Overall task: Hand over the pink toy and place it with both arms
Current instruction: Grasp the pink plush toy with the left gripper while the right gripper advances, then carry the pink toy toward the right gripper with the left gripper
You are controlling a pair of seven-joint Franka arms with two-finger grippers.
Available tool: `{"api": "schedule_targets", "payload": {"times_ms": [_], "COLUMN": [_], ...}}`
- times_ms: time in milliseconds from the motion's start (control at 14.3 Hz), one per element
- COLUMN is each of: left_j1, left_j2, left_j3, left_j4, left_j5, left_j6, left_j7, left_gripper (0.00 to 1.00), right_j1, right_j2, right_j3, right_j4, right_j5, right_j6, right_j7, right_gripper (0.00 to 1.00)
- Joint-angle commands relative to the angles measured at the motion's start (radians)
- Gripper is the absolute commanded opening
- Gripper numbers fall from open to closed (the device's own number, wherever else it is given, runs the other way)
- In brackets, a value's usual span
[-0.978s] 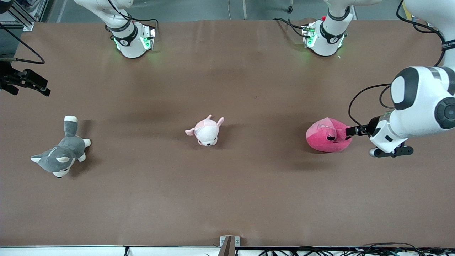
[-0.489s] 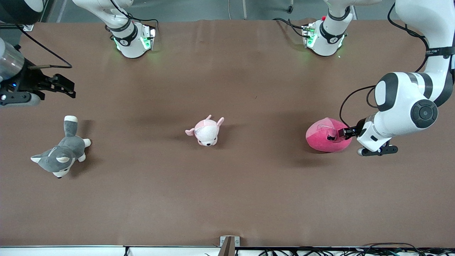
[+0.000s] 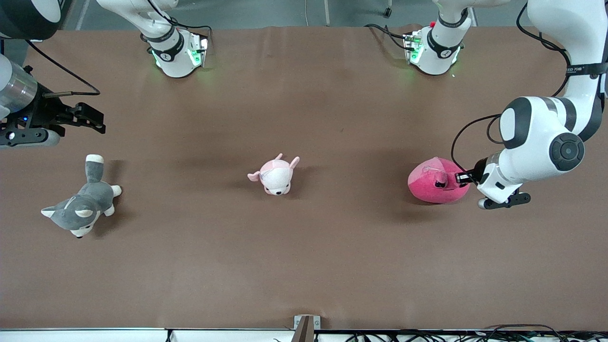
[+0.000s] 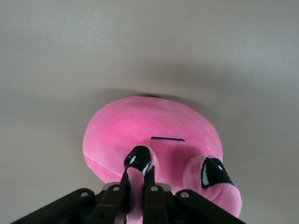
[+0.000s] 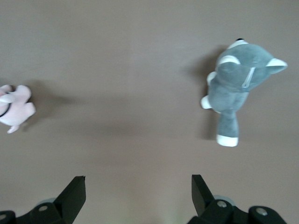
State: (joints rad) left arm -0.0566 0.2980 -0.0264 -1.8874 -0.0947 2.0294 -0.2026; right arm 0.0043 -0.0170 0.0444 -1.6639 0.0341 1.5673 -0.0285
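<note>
Gripping pink toy (image 3: 434, 183) with left gripper (image 3: 460, 178) fingers pinched shut on its bump, right gripper (image 3: 92, 118) waiting wide open over tabletop (image 3: 304, 247); lift next.

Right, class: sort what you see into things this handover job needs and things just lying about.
Needed:
pink toy, on the table
left gripper, shut on one of its bumps
right gripper, open, above the table near the husky

Lying about:
pale pink plush
grey husky plush

Left end effector (image 3: 459, 178) clamped on pink toy (image 3: 431, 186).
</note>
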Motion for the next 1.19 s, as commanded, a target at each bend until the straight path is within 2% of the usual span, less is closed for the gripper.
{"api": "schedule_targets", "payload": {"times_ms": [0, 210, 419, 559, 699, 908, 978, 1118], "left_j1": [-0.002, 0.000, -0.002, -0.005, -0.008, -0.014, -0.041, -0.129], "left_j2": [-0.025, -0.062, -0.068, -0.068, -0.066, -0.047, -0.034, -0.030], "left_j3": [-0.013, -0.059, -0.122, -0.176, -0.242, -0.384, -0.414, -0.420], "left_j4": [-0.007, 0.048, 0.221, 0.325, 0.381, 0.453, 0.468, 0.475], "left_j5": [-0.016, -0.048, -0.104, -0.158, -0.195, -0.215, -0.214, -0.214], "left_j6": [-0.008, -0.093, -0.277, -0.348, -0.351, -0.339, -0.306, -0.186], "left_j7": [-0.020, -0.072, -0.176, -0.268, -0.366, -0.539, -0.582, -0.670], "left_gripper": [0.00, 0.00, 0.00, 0.00, 0.00, 0.00, 0.00, 0.00], "right_j1": [0.008, 0.002, -0.016, -0.026, -0.035, -0.075, -0.075, -0.060], "right_j2": [0.000, 0.003, 0.026, 0.045, 0.064, 0.095, 0.098, 0.097], "right_j3": [-0.003, -0.006, -0.009, -0.011, -0.011, -0.011, -0.011, -0.009], "right_j4": [0.018, 0.019, 0.019, 0.019, 0.018, 0.018, 0.018, 0.021], "right_j5": [0.102, 0.225, 0.384, 0.482, 0.542, 0.639, 0.650, 0.681], "right_j6": [-0.035, -0.033, -0.033, -0.033, -0.035, -0.064, -0.064, -0.064], "right_j7": [-0.002, 0.007, 0.007, 0.008, 0.004, -0.001, 0.007, 0.013], "right_gripper": [0.97, 0.84, 0.83, 0.83, 0.81, 0.78, 0.78, 0.77]}}
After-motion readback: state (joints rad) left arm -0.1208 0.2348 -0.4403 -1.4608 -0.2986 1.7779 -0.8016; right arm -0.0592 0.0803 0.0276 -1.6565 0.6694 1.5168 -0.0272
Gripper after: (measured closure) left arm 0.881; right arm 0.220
